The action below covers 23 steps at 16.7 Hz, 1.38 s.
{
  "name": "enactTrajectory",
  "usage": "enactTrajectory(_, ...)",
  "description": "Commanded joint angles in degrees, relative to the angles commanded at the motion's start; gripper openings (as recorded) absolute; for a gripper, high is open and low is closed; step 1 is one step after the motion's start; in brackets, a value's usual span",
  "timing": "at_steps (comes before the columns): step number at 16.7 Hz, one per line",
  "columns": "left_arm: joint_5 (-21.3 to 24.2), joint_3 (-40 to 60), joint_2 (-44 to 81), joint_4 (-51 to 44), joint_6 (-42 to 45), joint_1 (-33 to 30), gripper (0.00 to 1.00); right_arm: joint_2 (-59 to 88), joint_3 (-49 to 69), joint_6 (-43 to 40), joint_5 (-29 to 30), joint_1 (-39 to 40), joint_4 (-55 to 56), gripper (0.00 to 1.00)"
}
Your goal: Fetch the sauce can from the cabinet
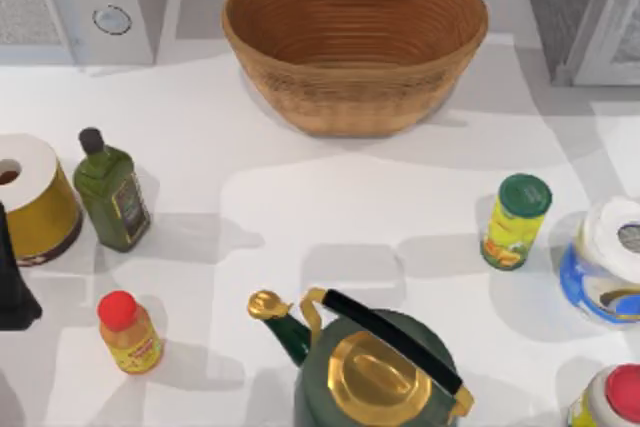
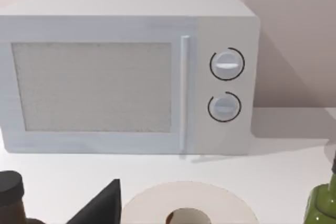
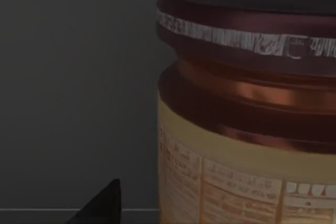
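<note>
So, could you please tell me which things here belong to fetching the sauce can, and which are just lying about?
Belong to the job:
- sauce can, seen close in the dim right wrist view
- cabinet, top view's upper right

Just lying about:
- basket
- microwave
- green kettle
- olive oil bottle
- yellow can
- red-capped bottle

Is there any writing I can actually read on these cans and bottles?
None reads as words.
Sauce can: printed label, too blurred.
Yellow can: coloured graphics, no legible text.
Olive oil bottle: dark label, too small.
Small yellow bottle: reddish print, too small.
Microwave: two unmarked knobs.
</note>
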Motion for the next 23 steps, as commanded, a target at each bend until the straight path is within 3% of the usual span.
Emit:
enactTrajectory(6, 0.0, 0.0, 0.0, 0.0, 0.0, 0.0, 1.00, 9.6, 12.0, 0.0, -1.1, -1.3, -2.4, 1.00)
enactTrajectory(11, 0.0, 0.0, 0.0, 0.0, 0.0, 0.0, 1.00, 10.7, 13.4, 0.0, -1.3, -1.4, -2.7, 1.00)
enactTrajectory(23, 0.0, 0.0, 0.0, 0.0, 0.0, 0.0, 1.00, 10.7, 13.4, 0.0, -1.3, -1.4, -2.7, 0.10)
